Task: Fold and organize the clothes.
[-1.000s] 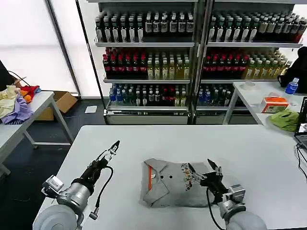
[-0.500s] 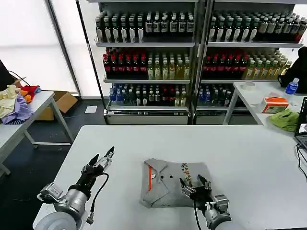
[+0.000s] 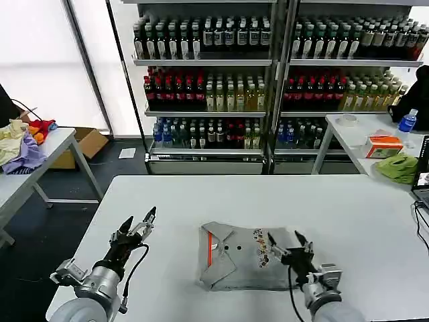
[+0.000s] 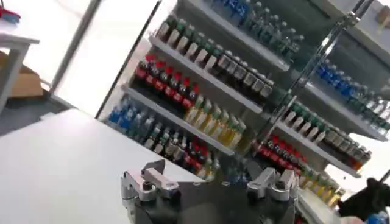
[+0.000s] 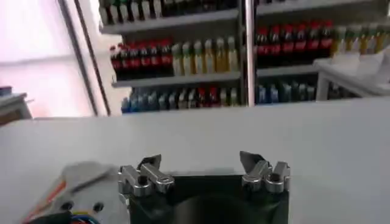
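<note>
One of the clothes, a light grey shirt (image 3: 236, 263) with a collar, orange-red placket and small multicoloured chest print, lies folded in a rough square at the middle of the white table (image 3: 281, 201). My right gripper (image 3: 284, 239) hovers open just above the shirt's right edge, beside the print, with nothing between its fingers. In the right wrist view that gripper (image 5: 201, 168) points across the bare tabletop, and the shirt's collar corner (image 5: 76, 182) lies beside it. My left gripper (image 3: 139, 223) stands open over bare table left of the shirt, apart from it. In the left wrist view it (image 4: 208, 182) faces the shelves.
Drink shelves (image 3: 268, 74) fill the back. A side table at the far left holds yellow, purple and red garments (image 3: 20, 144). At the right, another table carries a lime-green cloth (image 3: 397, 166), an orange-topped box (image 3: 384, 145) and a bottle (image 3: 407, 121). A dark laptop edge (image 3: 423, 176) sits at the right border.
The left gripper has drawn back and lower, away from the shirt. The right gripper has come lower over the shirt's right part, still open and empty.
</note>
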